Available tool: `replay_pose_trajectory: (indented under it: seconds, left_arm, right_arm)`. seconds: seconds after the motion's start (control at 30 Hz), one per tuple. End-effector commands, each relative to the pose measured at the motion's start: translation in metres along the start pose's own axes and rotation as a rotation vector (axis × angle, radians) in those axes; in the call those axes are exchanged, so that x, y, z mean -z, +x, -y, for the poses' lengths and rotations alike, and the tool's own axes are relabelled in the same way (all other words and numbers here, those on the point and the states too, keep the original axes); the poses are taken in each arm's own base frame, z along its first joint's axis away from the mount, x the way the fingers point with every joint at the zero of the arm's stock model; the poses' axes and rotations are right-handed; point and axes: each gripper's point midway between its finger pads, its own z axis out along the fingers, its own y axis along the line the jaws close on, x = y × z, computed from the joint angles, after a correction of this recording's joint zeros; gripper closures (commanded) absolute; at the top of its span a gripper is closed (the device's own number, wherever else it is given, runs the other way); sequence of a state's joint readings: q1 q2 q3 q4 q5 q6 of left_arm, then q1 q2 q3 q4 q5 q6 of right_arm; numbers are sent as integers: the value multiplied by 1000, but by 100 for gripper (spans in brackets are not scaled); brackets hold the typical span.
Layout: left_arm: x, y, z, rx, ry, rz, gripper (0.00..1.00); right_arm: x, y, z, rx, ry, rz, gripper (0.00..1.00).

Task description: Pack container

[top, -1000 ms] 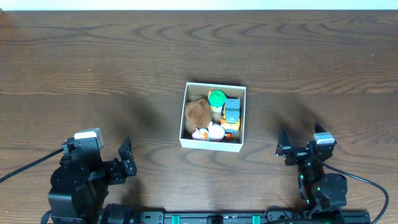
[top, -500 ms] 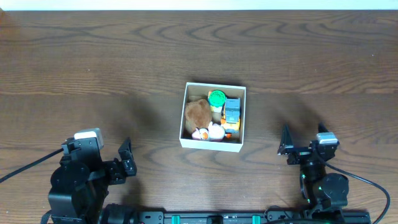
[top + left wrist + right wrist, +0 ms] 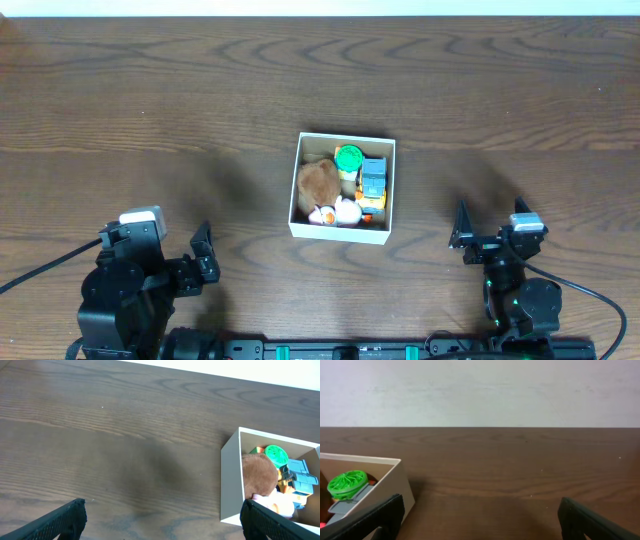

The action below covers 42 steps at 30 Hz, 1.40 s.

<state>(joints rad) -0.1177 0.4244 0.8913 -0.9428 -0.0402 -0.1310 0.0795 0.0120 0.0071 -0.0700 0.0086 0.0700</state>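
The container (image 3: 338, 234), a small white-walled box, sits at the table's middle. It holds a brown plush (image 3: 318, 182), a green round toy (image 3: 349, 158), a blue-grey toy vehicle (image 3: 373, 178) and a white-pink toy (image 3: 340, 212). My left gripper (image 3: 203, 255) is open and empty near the front edge, left of the box. The left wrist view has its jaws wide apart (image 3: 162, 520) with the box's wall (image 3: 231, 485) at right. My right gripper (image 3: 488, 232) is open and empty, right of the box. The right wrist view (image 3: 480, 520) has the box wall (image 3: 385, 491) at left.
Dark wood table (image 3: 150, 110) all round the box, with nothing else lying on it. A pale wall (image 3: 480, 390) rises beyond the table's far edge. Both arm bases stand at the front edge.
My right gripper has drifted slightly right. The left arm and the box with its toys have not moved.
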Motion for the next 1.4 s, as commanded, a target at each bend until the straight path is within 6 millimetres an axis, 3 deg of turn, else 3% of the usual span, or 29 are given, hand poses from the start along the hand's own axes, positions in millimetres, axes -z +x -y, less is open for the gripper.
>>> replay_pose_trajectory:
  seconds: [0.0, 1.37]
  left_arm:
    - [0, 1, 0, 7, -1, -3, 2]
    - [0, 1, 0, 7, -1, -3, 2]
  right_arm:
    - [0, 1, 0, 52, -2, -1, 1]
    - [0, 0, 0, 111, -2, 0, 1]
